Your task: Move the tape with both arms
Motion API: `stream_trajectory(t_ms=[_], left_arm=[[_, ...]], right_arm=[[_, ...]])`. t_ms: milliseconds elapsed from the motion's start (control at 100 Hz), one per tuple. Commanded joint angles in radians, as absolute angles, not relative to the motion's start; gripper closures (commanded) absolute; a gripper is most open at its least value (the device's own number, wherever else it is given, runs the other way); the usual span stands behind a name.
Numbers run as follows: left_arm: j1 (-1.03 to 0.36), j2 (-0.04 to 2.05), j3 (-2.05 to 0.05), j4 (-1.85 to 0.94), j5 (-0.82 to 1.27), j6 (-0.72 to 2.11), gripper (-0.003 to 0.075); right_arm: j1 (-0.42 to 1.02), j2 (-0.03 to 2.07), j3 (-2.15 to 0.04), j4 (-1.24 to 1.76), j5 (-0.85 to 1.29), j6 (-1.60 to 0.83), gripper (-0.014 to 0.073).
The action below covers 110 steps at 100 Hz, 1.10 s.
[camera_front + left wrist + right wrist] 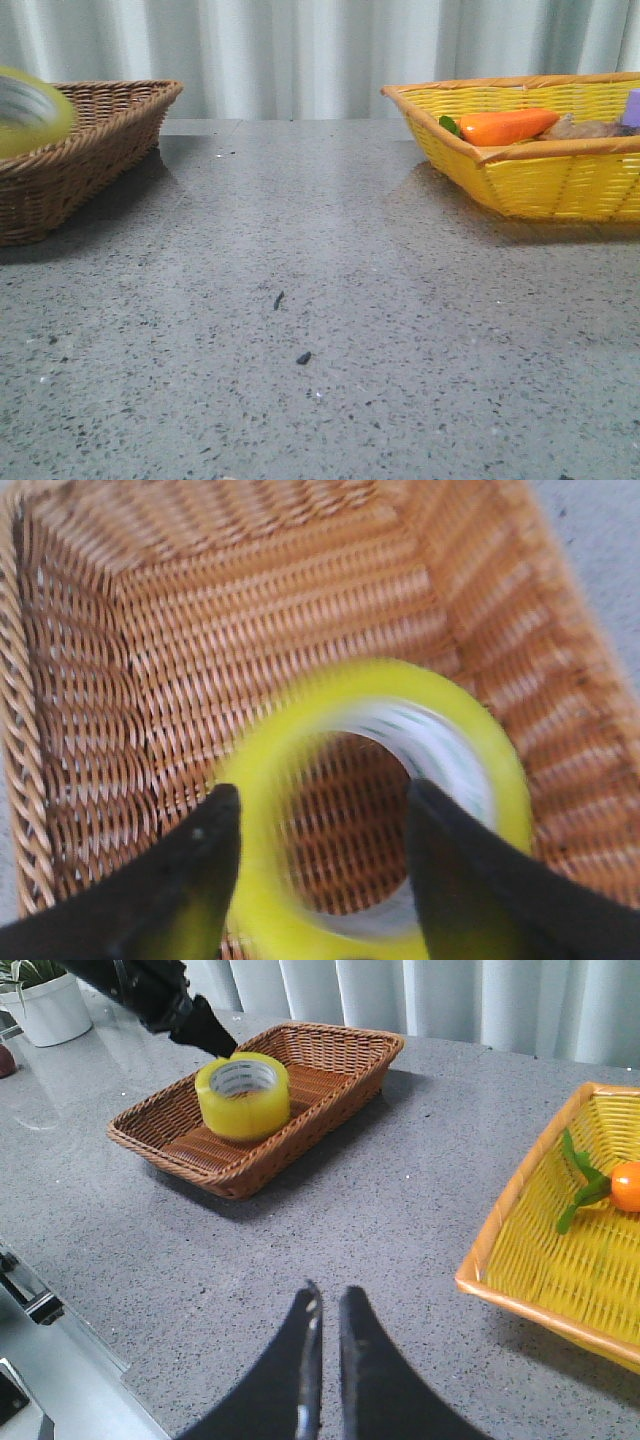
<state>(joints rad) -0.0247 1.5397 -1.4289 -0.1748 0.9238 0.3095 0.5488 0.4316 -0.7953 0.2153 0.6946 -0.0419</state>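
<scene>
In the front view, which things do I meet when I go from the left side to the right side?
Yellow tape at the left edge → brown wicker basket → bare stretch of grey table → yellow basket, and inside it the orange carrot toy, then a purple thing at the right edge.

Our front camera sits low over the table (320, 300) and faces forward to its far edge, catching only a corner of the brown basket (90, 140) at the far left and the yellow basket (530, 150) at the far right. Our left wrist camera looks straight down, very close, into the brown basket (250, 630) and onto the tape (380, 810). Our right wrist camera hangs high and well back, looking across the table (330, 1210); it shares both baskets with the front view and the tape (243, 1093) with the left wrist view.
</scene>
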Motion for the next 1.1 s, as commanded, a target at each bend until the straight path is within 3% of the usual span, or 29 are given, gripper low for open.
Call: stream_trajectory(t_ms=[0, 150, 340, 610, 840, 1090], left_arm=[[-0.023, 1.494, -1.43, -0.209, 0.854, 0.288, 0.0311], [-0.023, 1.427, -1.425, -0.349, 0.783, 0.267, 0.0344], [-0.104, 1.172, -1.321, -0.409, 0.504, 0.356, 0.0519], [-0.187, 0.73, -0.899, -0.409, 0.303, 0.401, 0.0742], [-0.187, 0.473, -0.573, -0.409, 0.285, 0.405, 0.0741], [-0.187, 0.4, -0.41, -0.409, 0.283, 0.405, 0.0741]], right_arm=[[0.551, 0.437, -0.818, 0.228, 0.614, -0.048, 0.0636], [0.551, 0.432, -0.818, 0.228, 0.614, -0.048, 0.0636], [0.551, 0.357, -0.811, 0.183, 0.605, -0.048, 0.0635], [0.551, 0.161, -0.723, -0.07, 0.56, -0.048, 0.0635], [0.551, 0.103, -0.711, -0.101, 0.579, -0.048, 0.0636], [0.551, 0.103, -0.711, -0.101, 0.579, -0.048, 0.0636]])
